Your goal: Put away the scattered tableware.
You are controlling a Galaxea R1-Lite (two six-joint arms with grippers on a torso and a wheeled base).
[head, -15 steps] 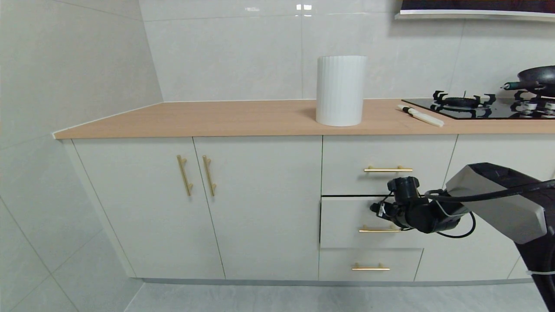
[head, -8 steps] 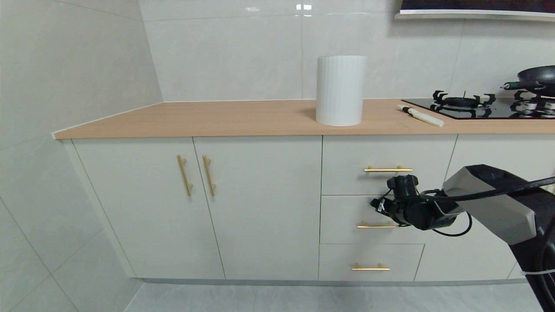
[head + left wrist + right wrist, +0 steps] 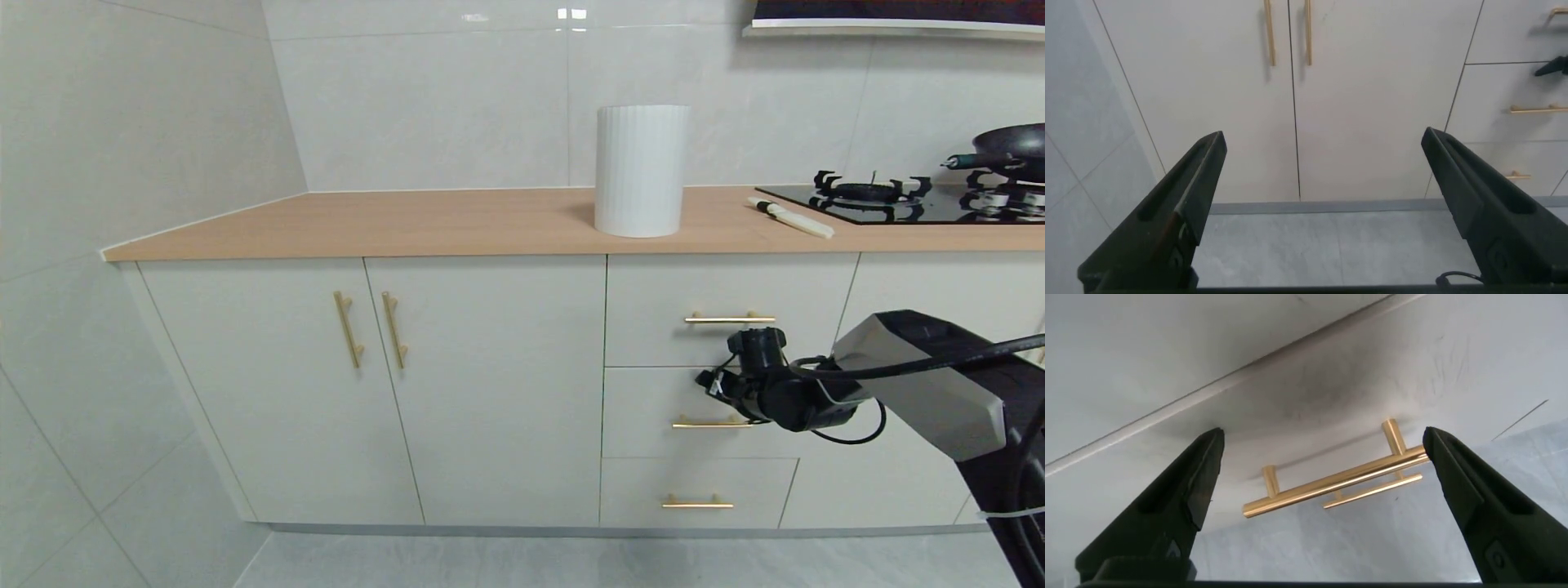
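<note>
Head view: the right gripper (image 3: 707, 382) hovers at the handle (image 3: 707, 423) of the shut middle drawer (image 3: 645, 404), jaws apart. The left gripper (image 3: 1323, 147) also has its jaws apart. A knife (image 3: 790, 217) lies on the worktop (image 3: 408, 220) beside the hob (image 3: 873, 202).

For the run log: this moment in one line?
right gripper open, facing middle drawer handle | drawer shut | left gripper open | knife on counter
</note>
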